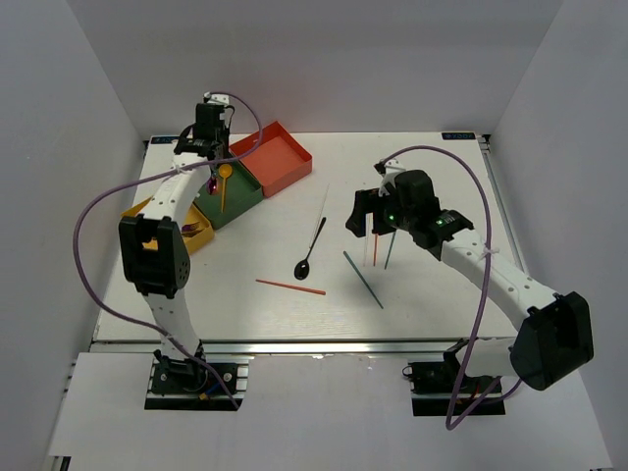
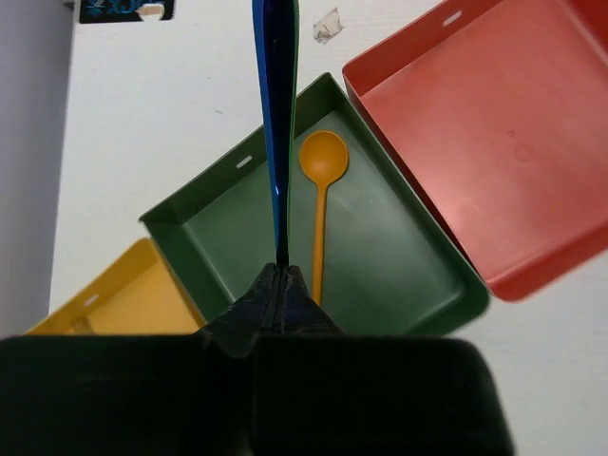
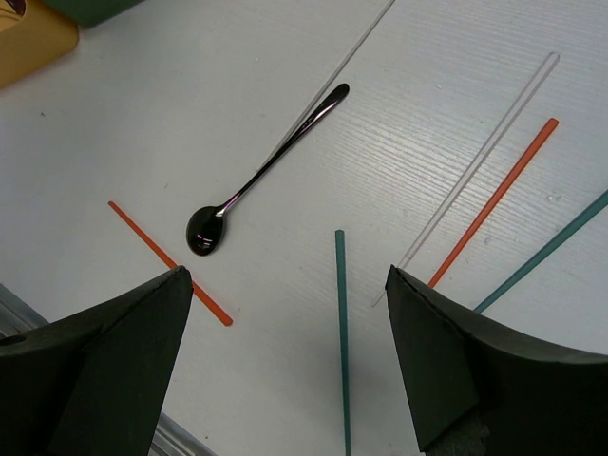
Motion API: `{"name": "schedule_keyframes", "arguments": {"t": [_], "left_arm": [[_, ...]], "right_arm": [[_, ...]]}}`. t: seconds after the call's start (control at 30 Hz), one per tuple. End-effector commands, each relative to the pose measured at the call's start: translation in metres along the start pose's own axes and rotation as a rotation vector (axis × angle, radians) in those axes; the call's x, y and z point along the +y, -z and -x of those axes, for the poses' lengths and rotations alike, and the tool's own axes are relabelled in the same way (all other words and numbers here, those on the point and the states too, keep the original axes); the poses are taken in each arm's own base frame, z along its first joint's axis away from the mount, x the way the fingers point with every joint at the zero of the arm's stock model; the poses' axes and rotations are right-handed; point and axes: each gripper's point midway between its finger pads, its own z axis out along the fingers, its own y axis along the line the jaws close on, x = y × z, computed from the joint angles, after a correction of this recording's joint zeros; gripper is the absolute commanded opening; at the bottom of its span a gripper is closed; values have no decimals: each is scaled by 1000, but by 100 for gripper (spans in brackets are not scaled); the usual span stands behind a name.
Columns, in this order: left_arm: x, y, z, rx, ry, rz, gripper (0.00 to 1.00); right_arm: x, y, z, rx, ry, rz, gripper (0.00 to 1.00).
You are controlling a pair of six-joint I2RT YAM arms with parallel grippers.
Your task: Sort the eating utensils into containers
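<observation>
My left gripper (image 2: 282,275) is shut on the thin handle of an iridescent blue utensil (image 2: 276,114), which is seen edge-on and hangs over the dark green container (image 2: 408,275). A gold spoon (image 2: 320,190) lies inside that container. My right gripper (image 3: 290,285) hovers open over the table, with a teal chopstick (image 3: 341,323) lying between its fingers' lines. A black spoon (image 3: 256,176) and a red chopstick (image 3: 166,261) lie to its left. In the top view the left gripper (image 1: 211,180) is at the back left and the right gripper (image 1: 365,226) is mid-table.
The red-orange container (image 2: 494,123) sits beside the green one, with the yellow container (image 2: 133,294) on the other side. A silver chopstick (image 3: 484,157), another red one (image 3: 499,195) and another teal one (image 3: 551,247) lie beneath my right gripper. A second silver chopstick (image 3: 347,47) lies further back.
</observation>
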Motion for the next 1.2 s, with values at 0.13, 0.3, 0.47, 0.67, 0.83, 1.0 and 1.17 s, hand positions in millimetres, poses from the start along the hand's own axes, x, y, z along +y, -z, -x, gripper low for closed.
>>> {"name": "schedule_keyframes", "arguments": {"t": [0.13, 0.3, 0.47, 0.67, 0.83, 1.0, 1.17], "left_arm": [[8, -41, 24, -91, 27, -122, 0], [5, -56, 1, -44, 13, -119, 0], [7, -54, -13, -18, -6, -116, 24], [8, -39, -12, -12, -7, -131, 65], [6, -1, 13, -73, 62, -173, 85], [-66, 45, -12, 41, -19, -228, 98], [-150, 84, -75, 142, -89, -281, 98]], "right_arm": [[7, 1, 25, -53, 34, 21, 87], [7, -5, 26, -39, 28, 21, 87], [6, -11, 25, -30, 18, 20, 87], [5, -11, 29, -39, 13, 9, 87], [2, -6, 30, -47, 12, -11, 88], [-1, 1, 32, -61, 0, -34, 89], [-18, 15, 30, -56, -39, -153, 89]]}}
